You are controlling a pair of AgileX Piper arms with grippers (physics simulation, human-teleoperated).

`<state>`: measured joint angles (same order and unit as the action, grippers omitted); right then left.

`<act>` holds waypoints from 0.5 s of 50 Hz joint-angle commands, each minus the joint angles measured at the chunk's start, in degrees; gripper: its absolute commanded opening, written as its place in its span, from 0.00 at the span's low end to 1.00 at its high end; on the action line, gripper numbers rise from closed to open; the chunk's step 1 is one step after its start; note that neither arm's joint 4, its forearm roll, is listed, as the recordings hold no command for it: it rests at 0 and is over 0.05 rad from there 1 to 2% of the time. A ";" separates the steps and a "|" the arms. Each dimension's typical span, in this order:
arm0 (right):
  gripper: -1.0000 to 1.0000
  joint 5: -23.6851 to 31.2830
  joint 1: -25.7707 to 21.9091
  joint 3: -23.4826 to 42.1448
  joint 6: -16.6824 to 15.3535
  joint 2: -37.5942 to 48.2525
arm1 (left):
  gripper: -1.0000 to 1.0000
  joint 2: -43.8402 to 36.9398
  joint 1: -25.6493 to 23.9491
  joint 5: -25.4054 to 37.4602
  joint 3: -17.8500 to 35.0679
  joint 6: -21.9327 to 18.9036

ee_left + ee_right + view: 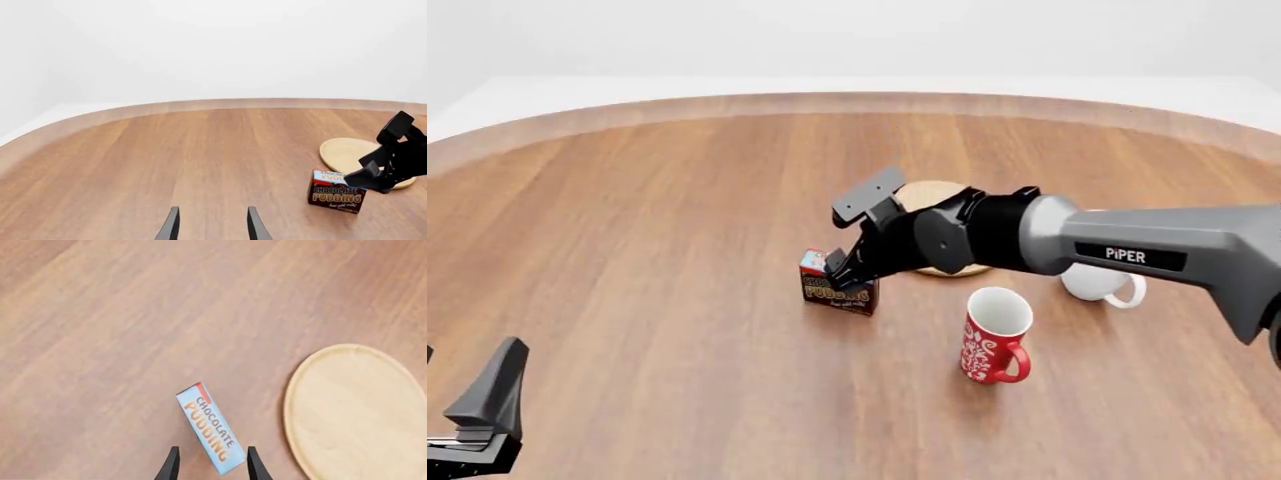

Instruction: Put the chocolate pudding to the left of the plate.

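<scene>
The chocolate pudding (837,288) stands upright on the table, just left of and a little nearer than the plate (934,190). It also shows in the left wrist view (337,192) and, from above, in the right wrist view (210,432). The plate (360,410) is a flat tan wooden disc, partly hidden by the right arm in the front view. My right gripper (843,262) is open and hovers right over the pudding, a finger (172,465) on each side of the carton's near end without touching. My left gripper (210,225) is open and empty at the near left (481,420).
A red patterned mug (994,335) stands in front of the plate and a white mug (1101,285) to its right, under the right arm. The table's curved far edge (854,98) runs across the back.
</scene>
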<state>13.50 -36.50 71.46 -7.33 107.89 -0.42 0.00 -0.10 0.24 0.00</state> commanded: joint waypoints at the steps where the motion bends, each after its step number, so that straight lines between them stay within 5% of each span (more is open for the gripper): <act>1: 1.00 -0.24 -0.07 -0.01 0.51 0.42 | 1.00 0.00 0.00 0.00 0.00 0.00; 25: 1.00 -0.29 0.95 1.59 0.47 2.01 | 1.00 0.00 0.00 0.00 0.00 0.00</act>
<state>13.37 -35.84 72.46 -6.97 109.07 -0.42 0.00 -0.10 0.24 0.00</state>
